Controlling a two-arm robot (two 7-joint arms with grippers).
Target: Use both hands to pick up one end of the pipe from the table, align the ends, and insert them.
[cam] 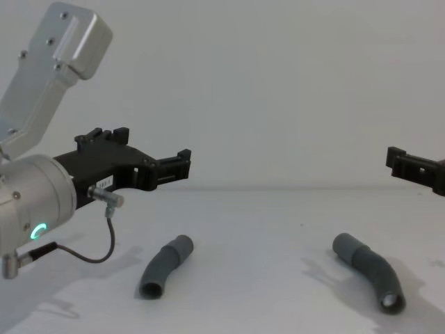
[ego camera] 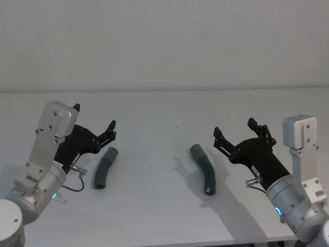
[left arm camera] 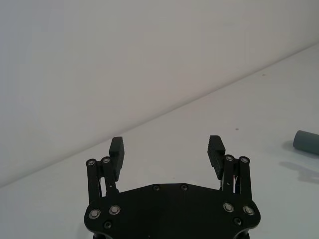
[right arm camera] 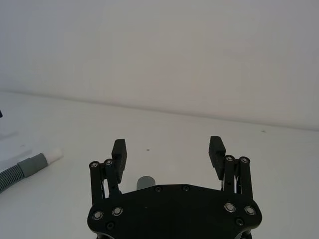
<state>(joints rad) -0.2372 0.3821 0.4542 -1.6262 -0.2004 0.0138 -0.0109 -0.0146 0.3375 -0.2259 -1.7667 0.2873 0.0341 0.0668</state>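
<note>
Two open claws: left claw [ego camera: 94, 116] beside left pipe [ego camera: 104, 168], right claw [ego camera: 234, 127] beside right pipe [ego camera: 204, 168].

Plain pale wall [ego camera: 164, 41] behind.

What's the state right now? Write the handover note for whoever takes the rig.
Left gripper: open, empty, held above the table near the left piece.
Right gripper: open, empty, near the right piece.
Both pieces lie on the table, well apart, neither in a grip.
Done: nothing yet.
Left: grasp each piece, lift, align ends, insert.
</note>
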